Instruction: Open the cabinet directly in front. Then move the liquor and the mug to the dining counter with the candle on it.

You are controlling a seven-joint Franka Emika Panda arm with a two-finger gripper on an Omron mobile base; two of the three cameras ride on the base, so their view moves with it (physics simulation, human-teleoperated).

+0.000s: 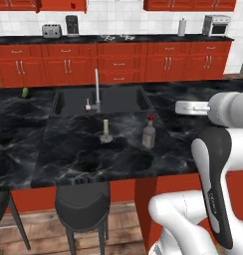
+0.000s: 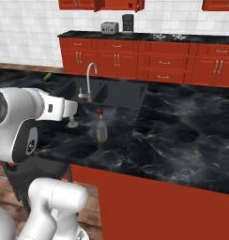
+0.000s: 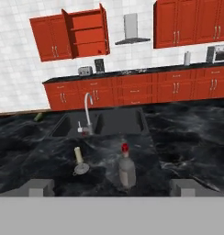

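Your two-finger gripper (image 3: 112, 187) stood wide open, empty | stubby brownish-grey red-capped liquor bottle (image 3: 126, 168) upright on black white-veined marble dining counter (image 1: 68, 149), beside cream candle in grey holder (image 3: 80, 161) | red wall cabinet (image 3: 86, 34) open, shelves bare.

dining counter (image 1: 68, 144): glossy black marble with white veining, smooth
sink (image 1: 118, 99): dark, matt basin sunk into the marble
faucet (image 1: 97, 87): polished silver metal
liquor (image 1: 149, 133): brownish-grey glass with a slight sheen, red cap
candle (image 1: 106, 126): cream wax, matt, in a dull grey holder
cabinet (image 3: 84, 34): smooth red painted panels, silver metal handles
stool (image 1: 82, 204): near, dark matt seat and legs
floor (image 1: 44, 234): wood planks
far wall (image 1: 118, 22): white glossy tiles
toaster (image 1: 52, 31): brushed metal
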